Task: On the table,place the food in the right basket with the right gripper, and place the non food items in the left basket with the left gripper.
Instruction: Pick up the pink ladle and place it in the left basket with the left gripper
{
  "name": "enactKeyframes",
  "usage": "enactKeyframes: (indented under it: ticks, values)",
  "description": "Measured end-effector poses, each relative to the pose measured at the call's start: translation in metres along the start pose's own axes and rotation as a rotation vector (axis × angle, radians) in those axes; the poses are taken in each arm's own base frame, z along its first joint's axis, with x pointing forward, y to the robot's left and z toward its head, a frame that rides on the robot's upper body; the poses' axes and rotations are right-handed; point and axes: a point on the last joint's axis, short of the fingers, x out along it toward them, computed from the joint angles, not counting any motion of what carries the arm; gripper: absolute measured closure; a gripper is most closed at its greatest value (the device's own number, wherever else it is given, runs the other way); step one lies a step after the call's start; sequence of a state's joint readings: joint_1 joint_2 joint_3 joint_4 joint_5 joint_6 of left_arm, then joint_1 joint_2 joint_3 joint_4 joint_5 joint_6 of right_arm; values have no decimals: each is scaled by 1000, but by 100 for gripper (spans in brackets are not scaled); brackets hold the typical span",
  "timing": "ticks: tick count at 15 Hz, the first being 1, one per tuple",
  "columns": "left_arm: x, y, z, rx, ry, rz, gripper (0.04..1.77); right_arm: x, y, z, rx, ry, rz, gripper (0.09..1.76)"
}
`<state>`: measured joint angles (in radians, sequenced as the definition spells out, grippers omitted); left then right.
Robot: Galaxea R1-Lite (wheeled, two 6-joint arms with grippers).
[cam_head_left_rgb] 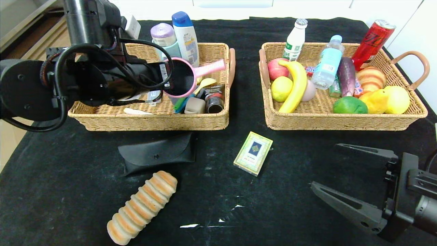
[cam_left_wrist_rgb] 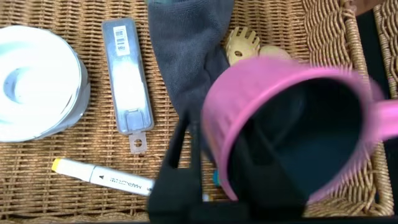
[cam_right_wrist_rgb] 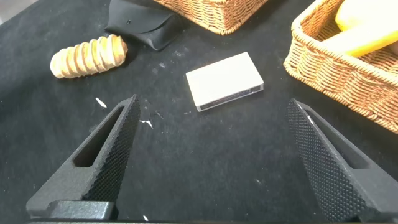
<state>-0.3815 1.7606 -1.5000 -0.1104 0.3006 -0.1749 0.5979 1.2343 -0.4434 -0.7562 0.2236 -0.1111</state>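
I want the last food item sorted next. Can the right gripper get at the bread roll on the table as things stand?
Probably yes. The right gripper hangs open over bare cloth, and the bread roll lies alone on the table, clear of the glasses case and card box. It is a long reach across, though.

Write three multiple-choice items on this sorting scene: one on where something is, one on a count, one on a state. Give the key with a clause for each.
1. Where is the pink saucepan?
A. On the table by the bread roll
B. Over the left basket, at the left gripper
C. In the right basket

2. How many task items lie on the black table outside the baskets?
A. One
B. Three
C. Five

3. How do the right gripper's jaws stand?
A. Wide open, holding nothing
B. Shut on the card box
C. Shut on the banana

Key: B, the head view shows the pan above the left basket's wicker; B, the glasses case, the card box and the bread roll remain; A, its fingers are spread over bare cloth.
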Motion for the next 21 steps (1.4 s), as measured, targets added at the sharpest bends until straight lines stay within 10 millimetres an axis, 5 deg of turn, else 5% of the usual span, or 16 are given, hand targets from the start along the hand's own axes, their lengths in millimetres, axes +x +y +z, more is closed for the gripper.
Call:
enactKeyframes:
  ticks: [4,9,17,21]
  values:
    - [3,-1,-1,16,4,3,84,0,0,0,0,-1,1,14]
    - [-3,-4,-9,120,30,1,48,1,0,0,1,2,1,14]
    - [-32,-29,-8,123,10,-27,24,1,-1,0,-15,6,-30,14]
    - [-52,-53,-26,185,102,-122,18,-1,-1,4,-18,-14,-34,14]
